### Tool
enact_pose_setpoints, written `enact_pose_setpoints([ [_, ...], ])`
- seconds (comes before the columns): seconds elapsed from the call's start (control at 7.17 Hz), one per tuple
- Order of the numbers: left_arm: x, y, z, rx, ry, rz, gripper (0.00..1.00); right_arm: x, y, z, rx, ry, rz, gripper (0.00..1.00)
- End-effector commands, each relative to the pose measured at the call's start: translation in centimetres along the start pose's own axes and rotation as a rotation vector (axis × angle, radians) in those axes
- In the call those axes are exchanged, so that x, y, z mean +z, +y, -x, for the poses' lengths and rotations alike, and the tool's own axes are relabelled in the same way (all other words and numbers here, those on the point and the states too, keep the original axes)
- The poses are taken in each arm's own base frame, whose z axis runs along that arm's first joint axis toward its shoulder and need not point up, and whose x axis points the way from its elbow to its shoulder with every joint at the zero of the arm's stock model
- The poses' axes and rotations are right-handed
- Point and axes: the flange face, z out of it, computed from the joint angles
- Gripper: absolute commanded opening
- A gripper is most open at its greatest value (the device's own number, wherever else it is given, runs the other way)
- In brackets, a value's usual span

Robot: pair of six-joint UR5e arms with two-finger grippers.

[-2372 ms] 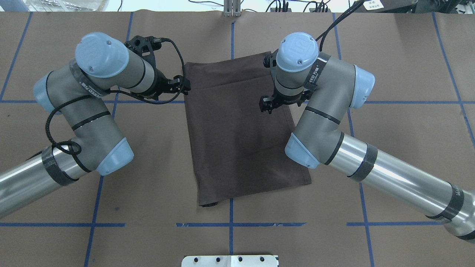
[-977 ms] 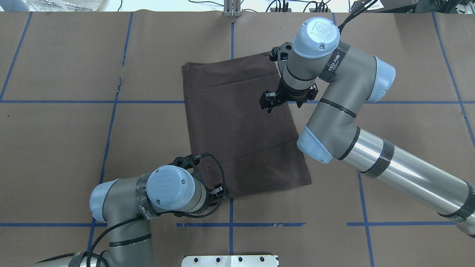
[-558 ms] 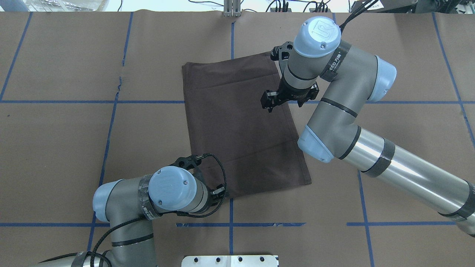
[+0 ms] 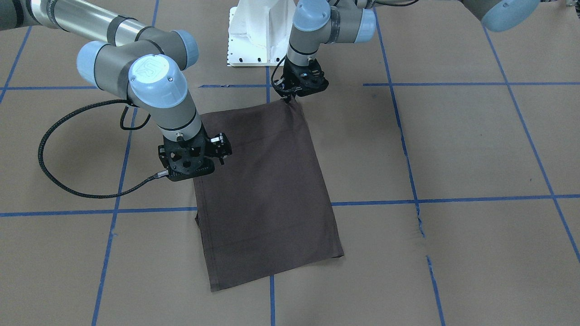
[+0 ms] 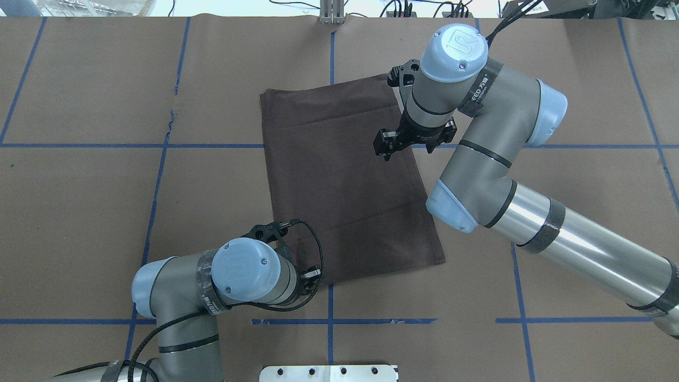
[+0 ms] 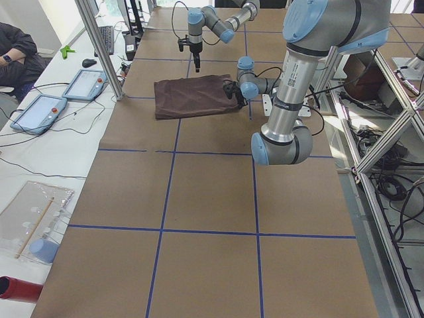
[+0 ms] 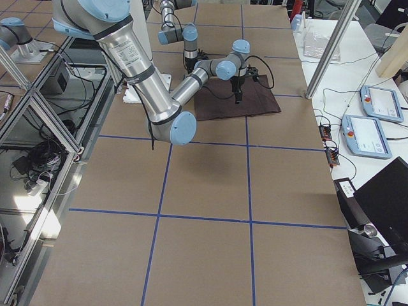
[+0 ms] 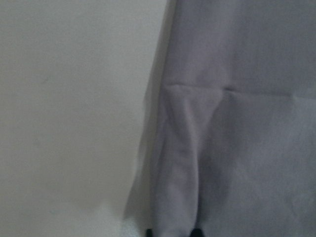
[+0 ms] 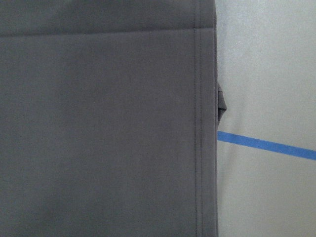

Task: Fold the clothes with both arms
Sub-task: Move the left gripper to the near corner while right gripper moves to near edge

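The left claw (image 4: 292, 94) is closing on the shirt (image 5: 345, 180), at the corner nearest the robot on its left. In the left wrist view the cloth rises in a ridge that runs down into the fingertips (image 8: 196, 232), which sit close together around it. That corner is drawn up a little.

The right claw (image 4: 190, 159) hangs over the shirt's right long edge, toward the far end, pointing straight down. Its own camera shows only the stitched hem and a strip of tape, but the claw is wide open and does not touch the cloth.

The shirt is folded into a plain dark brown oblong and lies flat in the middle of the table (image 5: 79, 212). Its long axis runs from the robot's side to the far side, slanted so that the near end sits further right than the far end. A faint crease crosses it close to each end.

The table is covered in brown paper marked into big squares with blue tape (image 5: 520, 297), and one tape line passes under the shirt's far half. There is a small tear (image 5: 171, 114) in the paper left of the shirt. A white base plate (image 5: 329, 372) sits at the near edge. Past the far edge a white bench carries two pendants (image 6: 86, 83) by a metal post (image 6: 99, 46), and a person's sleeve (image 6: 16, 46) shows there.
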Motion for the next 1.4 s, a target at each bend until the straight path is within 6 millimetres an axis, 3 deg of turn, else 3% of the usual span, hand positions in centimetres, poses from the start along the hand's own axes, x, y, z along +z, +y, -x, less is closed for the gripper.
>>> enact_pose_setpoints([
  [0.0, -1.8, -0.1, -0.3, 0.027, 0.023, 0.003, 0.00, 0.2, 0.1, -0.3, 0.005, 0.003, 0.003, 1.00],
  [0.14, -2.7, -0.3, -0.2, 0.082, 0.021, -0.003, 0.00, 0.4, 0.4, -0.5, 0.073, 0.003, 0.006, 1.00],
  [0.28, -3.4, -0.7, -0.1, 0.124, -0.006, -0.012, 0.00, 1.0, 2.1, 0.4, 0.167, -0.022, 0.010, 1.00],
  [0.42, -3.7, -0.7, 0.1, 0.141, -0.032, -0.018, 0.00, 2.1, 5.9, 1.1, 0.251, -0.055, 0.030, 1.00],
  [0.84, -4.0, -2.0, 0.1, 0.146, -0.039, -0.034, 0.00, 4.4, 15.1, 1.7, 0.534, -0.062, 0.067, 1.00],
  [1.26, -4.1, -1.9, -0.1, 0.148, -0.034, -0.032, 0.00, 8.2, 22.3, 6.0, 0.718, -0.002, 0.040, 1.00],
])
